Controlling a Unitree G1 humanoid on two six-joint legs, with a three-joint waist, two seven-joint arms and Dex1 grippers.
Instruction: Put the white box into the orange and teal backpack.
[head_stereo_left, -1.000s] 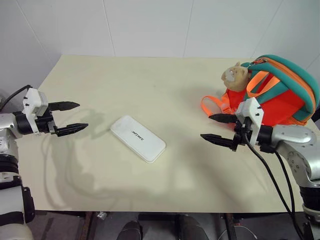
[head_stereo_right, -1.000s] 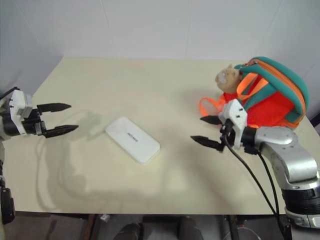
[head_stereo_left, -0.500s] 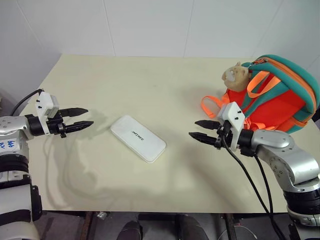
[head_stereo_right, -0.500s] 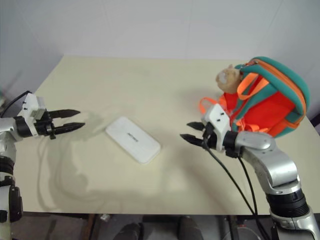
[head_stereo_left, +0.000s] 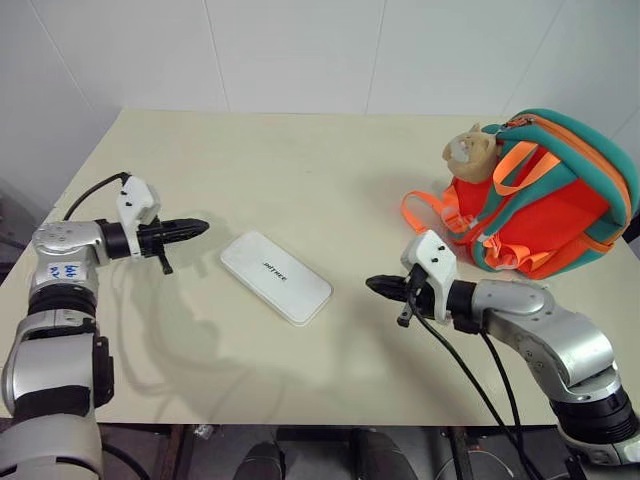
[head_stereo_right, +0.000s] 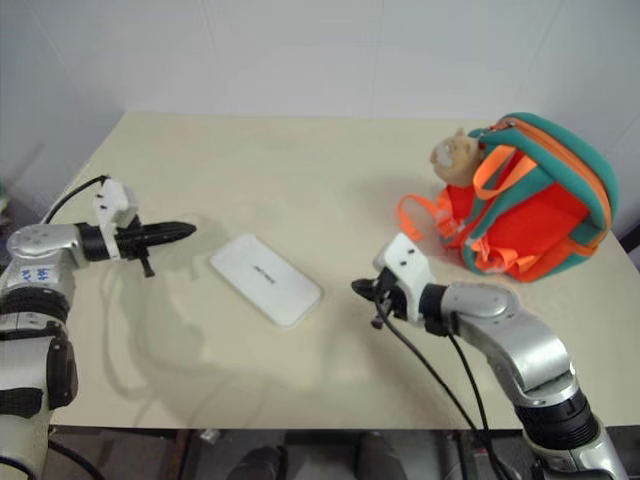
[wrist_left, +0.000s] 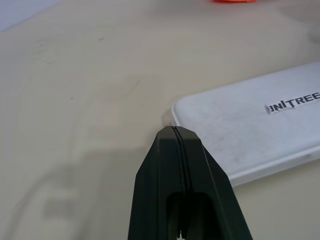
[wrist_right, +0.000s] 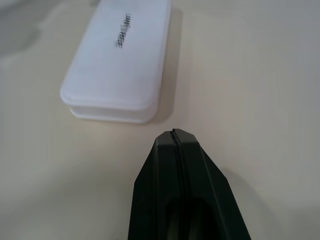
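I have both grippers, left (head_stereo_left: 200, 227) and right (head_stereo_left: 372, 285), pinched together on nothing and aimed at opposite ends of the box (head_stereo_left: 276, 277), which lies flat mid-table (head_stereo_left: 300, 160), probably to squeeze it between them, with the backpack (head_stereo_left: 545, 195) well off to the right.

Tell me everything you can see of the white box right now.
The white box is a flat, rounded-corner rectangular case, smooth and plastic-looking, with a seam around its side and small dark UNITREE lettering on top. It lies closed and flat on the table, set diagonally, midway between the shut left gripper and shut right gripper. Neither touches it; only the table does.
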